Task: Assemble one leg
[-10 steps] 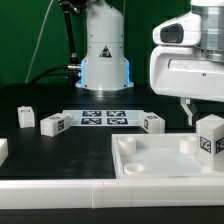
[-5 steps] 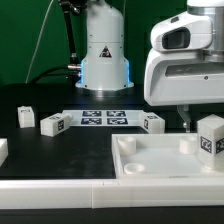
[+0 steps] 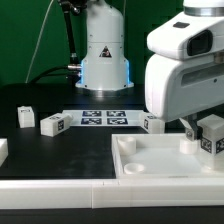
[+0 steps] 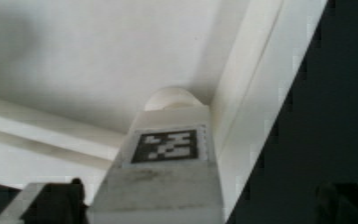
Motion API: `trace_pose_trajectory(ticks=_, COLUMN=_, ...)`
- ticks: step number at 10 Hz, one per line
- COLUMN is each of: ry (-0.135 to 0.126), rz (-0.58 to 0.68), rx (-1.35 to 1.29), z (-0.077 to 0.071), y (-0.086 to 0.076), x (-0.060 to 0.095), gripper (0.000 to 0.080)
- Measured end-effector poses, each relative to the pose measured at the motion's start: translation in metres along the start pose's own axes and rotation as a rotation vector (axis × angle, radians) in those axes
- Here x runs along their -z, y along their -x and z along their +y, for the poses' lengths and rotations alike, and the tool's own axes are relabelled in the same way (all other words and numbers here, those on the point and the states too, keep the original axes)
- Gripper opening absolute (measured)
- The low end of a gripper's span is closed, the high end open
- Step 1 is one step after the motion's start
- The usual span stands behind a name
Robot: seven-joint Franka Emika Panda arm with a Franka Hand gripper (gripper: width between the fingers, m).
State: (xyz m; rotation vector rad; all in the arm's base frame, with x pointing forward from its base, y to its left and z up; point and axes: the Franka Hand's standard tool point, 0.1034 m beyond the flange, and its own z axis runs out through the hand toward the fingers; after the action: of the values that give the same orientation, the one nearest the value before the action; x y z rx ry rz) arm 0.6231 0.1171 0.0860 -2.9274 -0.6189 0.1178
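A white leg (image 3: 211,135) with a black-and-white tag stands upright at the near right corner of the large white square top (image 3: 150,165). My gripper (image 3: 200,128) hangs over it at the exterior view's right. In the wrist view the leg (image 4: 167,150) rises between my two dark fingertips (image 4: 51,203), with the tag facing the camera. My gripper (image 4: 197,208) is open: one fingertip is close beside the leg and a gap shows on the other side. Nothing is held.
Three more white legs lie on the black table: one (image 3: 53,124) and another (image 3: 26,117) at the left, one (image 3: 152,123) by the top's far edge. The marker board (image 3: 102,118) lies before the robot base (image 3: 104,60).
My gripper has moved slightly toward the exterior view's left, closing in over the standing leg. The leg and the other parts have not moved.
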Motion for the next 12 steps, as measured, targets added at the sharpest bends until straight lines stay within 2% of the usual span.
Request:
trace_pose_trajectory(ticks=1, ry=0.000, rz=0.000, rx=-0.001, z=0.0000, y=0.0000, x=0.0000, gripper=0.0607)
trace_pose_trajectory(ticks=2, ry=0.000, rz=0.000, rx=-0.001, z=0.0000, y=0.0000, x=0.0000, gripper=0.0607)
trace_pose_trajectory(ticks=3, ry=0.000, rz=0.000, rx=-0.001, z=0.0001, y=0.0000, x=0.0000, gripper=0.0414)
trace_pose_trajectory(ticks=4, ry=0.001, rz=0.000, rx=-0.002, z=0.0005, y=0.0001, x=0.0001, gripper=0.0414)
trace_pose_trajectory(ticks=5, ry=0.002, rz=0.000, rx=-0.004, z=0.0019, y=0.0004, x=0.0002, gripper=0.0292)
trace_pose_trajectory(ticks=9, ry=0.008, rz=0.024, rx=-0.084, z=0.0023, y=0.0008, x=-0.0006, gripper=0.0292)
trace_pose_trajectory(ticks=12, ry=0.025, rz=0.092, rx=-0.366, z=0.0026, y=0.0007, x=-0.0010, gripper=0.0292)
